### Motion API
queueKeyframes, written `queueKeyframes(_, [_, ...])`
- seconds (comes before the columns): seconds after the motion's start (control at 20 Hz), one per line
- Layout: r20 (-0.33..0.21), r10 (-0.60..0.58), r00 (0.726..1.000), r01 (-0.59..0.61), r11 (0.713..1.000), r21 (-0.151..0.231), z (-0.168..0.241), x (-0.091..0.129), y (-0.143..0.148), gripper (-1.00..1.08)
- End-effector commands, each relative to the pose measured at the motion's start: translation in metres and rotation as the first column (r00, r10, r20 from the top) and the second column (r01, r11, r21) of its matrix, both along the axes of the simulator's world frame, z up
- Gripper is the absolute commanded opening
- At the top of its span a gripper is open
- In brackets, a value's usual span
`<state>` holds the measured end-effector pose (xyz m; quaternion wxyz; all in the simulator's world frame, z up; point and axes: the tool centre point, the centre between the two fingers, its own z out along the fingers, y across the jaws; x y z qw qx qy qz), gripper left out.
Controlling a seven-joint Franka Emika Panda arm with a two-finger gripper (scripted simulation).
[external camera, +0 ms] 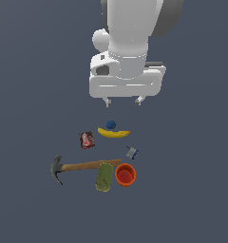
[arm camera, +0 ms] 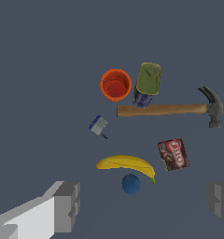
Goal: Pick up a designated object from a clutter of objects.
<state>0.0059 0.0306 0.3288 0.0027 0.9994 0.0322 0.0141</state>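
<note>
The olive-green oblong tin (external camera: 104, 177) lies beside the orange cup (external camera: 125, 174), touching the hammer's wooden handle (external camera: 90, 165). In the wrist view the tin (arm camera: 147, 84) shows blue-printed sides, next to the cup (arm camera: 115, 85) and above the hammer (arm camera: 165, 109). My gripper (external camera: 122, 101) hangs open and empty high above the clutter, over the blue ball (external camera: 111, 125) and banana (external camera: 113, 133). Its fingers (arm camera: 67, 205) frame the wrist view, far apart.
A red-patterned box (external camera: 87, 140) lies at the exterior view's left of the banana; it also shows in the wrist view (arm camera: 173, 154). A tiny grey-blue piece (external camera: 131, 152) sits near the cup. All rest on a flat dark grey floor.
</note>
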Motion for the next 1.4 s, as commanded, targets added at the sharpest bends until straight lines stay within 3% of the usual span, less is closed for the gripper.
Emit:
queueKeyframes(0.0, [0.0,0.0,1.0,0.0,1.0,0.0,0.0,0.0,0.0,1.0])
queueKeyframes(0.85, [-0.008,0.037,0.999,-0.037,0.999,0.02,0.001,0.003,0.013,1.0])
queueKeyframes(1.35, [-0.012,-0.005,1.0,0.006,1.0,0.024,-0.023,0.033,0.003,1.0])
